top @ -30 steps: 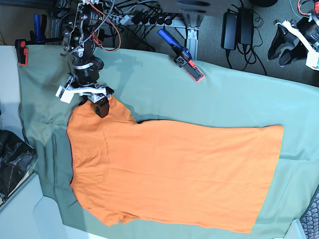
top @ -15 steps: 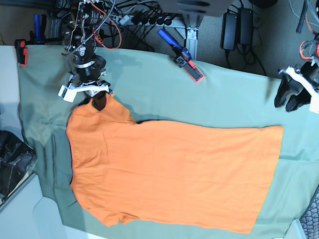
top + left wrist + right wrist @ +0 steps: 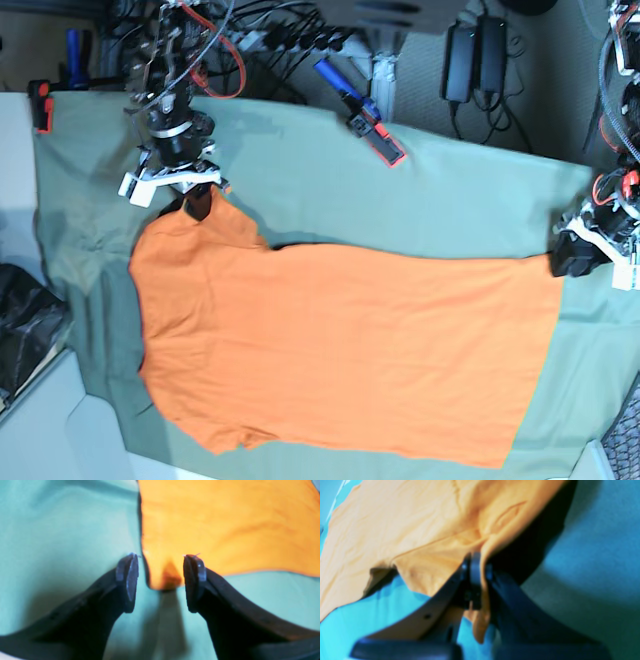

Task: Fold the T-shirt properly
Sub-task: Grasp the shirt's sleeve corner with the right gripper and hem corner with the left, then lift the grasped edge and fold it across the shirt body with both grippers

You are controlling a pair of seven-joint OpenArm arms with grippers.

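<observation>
Two robot arms grip and straddle opposite far corners of an orange T-shirt (image 3: 340, 350) spread flat on a sage-green cloth (image 3: 450, 190).

The right gripper (image 3: 476, 585), at the far left of the base view, is clamped tight on a pinch of the shirt's shoulder edge. The left gripper (image 3: 160, 580), at the far right, stands about half open with the hem corner between its fingers (image 3: 128, 577), holding nothing. The risk, as I judge it: if that gripper closes too high it could miss the corner, or catch the green cloth beneath it; the thin pinch on the other side could slip once lifted. Only the wrist views show the pinch and the straddled corner; only the base view shows the whole shirt lying smooth, and a blue-and-red clamp (image 3: 365, 115) beyond it.
</observation>
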